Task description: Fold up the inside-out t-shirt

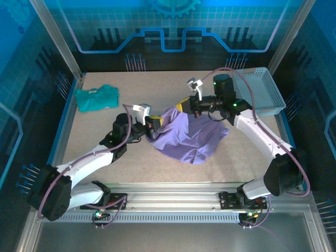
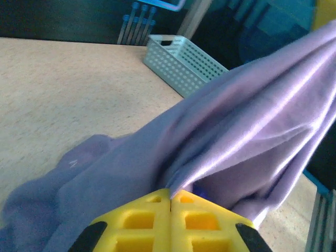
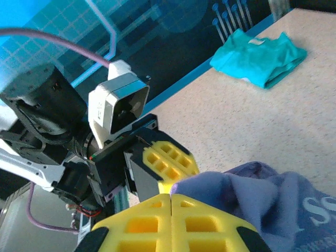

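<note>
The lavender t-shirt [image 1: 191,137] lies crumpled mid-table, its upper edge lifted and stretched between my two grippers. My left gripper [image 1: 156,125] is shut on the shirt's left part; in the left wrist view the yellow fingertips [image 2: 157,202] pinch a fold of the t-shirt [image 2: 236,121], which rises taut to the upper right. My right gripper [image 1: 181,108] is shut on the shirt's top edge, close to the left one. In the right wrist view its jaws [image 3: 171,197] meet on the t-shirt [image 3: 252,205], with white lettering [image 3: 317,207] showing and the left gripper [image 3: 167,157] just beyond.
A small teal shirt [image 1: 97,97] lies folded at the back left, also in the right wrist view [image 3: 260,56]. A pale blue perforated basket [image 1: 260,90] stands at the back right [image 2: 181,62]. Bare tabletop [image 1: 105,126] surrounds the shirt.
</note>
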Available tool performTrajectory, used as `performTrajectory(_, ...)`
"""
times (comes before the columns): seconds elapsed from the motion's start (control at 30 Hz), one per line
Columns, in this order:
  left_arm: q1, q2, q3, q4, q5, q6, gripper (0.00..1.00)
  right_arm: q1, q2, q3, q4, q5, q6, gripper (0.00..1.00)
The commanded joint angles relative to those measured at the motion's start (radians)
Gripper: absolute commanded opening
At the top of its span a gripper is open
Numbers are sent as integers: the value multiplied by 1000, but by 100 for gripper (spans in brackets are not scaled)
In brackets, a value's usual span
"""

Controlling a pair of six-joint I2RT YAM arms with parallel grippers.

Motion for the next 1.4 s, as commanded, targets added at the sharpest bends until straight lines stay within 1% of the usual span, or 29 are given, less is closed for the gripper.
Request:
performTrajectory(0.0, 51, -90, -122, 73, -45, -142, 0, -20, -38, 41, 31, -15, 20, 0)
performTrajectory(0.07, 51, -119, -156, 75, -42, -146, 0, -9, -20, 50, 30, -20, 23, 0)
performTrajectory(0.23, 50, -131, -178, 109, 29, -145, 0, 26, 24, 64, 33, -8, 21, 0)
performTrajectory(0.33, 50, -138, -182, 158, 62, -144, 0, 51, 46, 94, -33, 44, -10, 0)
performTrajectory(0.4, 48, -140, -184, 224, 105, -166, 0, 80, 72, 143, -148, 156, -69, 0)
performTrajectory(0.43, 48, -140, -181, 252, 130, -183, 0, 98, 85, 168, -203, 236, -92, 0)
performTrajectory(0.47, 47, -140, -177, 281, 153, -209, 0, 115, 105, 197, -264, 359, -106, 0)
performTrajectory(0.5, 46, -143, -172, 304, 167, -239, 0, 132, 131, 234, -334, 508, -107, 2)
performTrajectory(0.53, 46, -146, -167, 321, 172, -266, 0, 140, 152, 257, -378, 604, -105, 7)
performTrajectory(0.6, 45, -150, -161, 355, 155, -329, 0, 151, 182, 293, -449, 773, -99, 21)
performTrajectory(0.67, 41, -146, -153, 370, 144, -369, 0, 175, 168, 290, -468, 887, -101, 32)
performTrajectory(0.73, 31, -144, -141, 355, 135, -374, 0, 199, 112, 249, -443, 914, -97, 39)
performTrajectory(0.83, 0, -141, -127, 321, 114, -336, 0, 232, 18, 165, -401, 906, -47, 48)
performTrajectory(0.9, -11, -137, -124, 305, 105, -315, 0, 268, -53, 71, -364, 894, 21, 60)
performTrajectory(1.0, -15, -126, -124, 304, 96, -306, 0, 311, -110, -58, -297, 861, 116, 69)
performTrajectory(1.03, -15, -122, -122, 299, 97, -304, 0, 329, -119, -91, -272, 848, 129, 71)
performTrajectory(1.1, -15, -112, -114, 295, 102, -302, 0, 389, -137, -159, -215, 874, 112, 77)
performTrajectory(1.2, -16, -100, -102, 293, 116, -304, 0, 448, -128, -207, -164, 937, 46, 80)
performTrajectory(1.37, -18, -109, -102, 279, 119, -298, 0, 449, -33, -167, -114, 974, -37, 82)
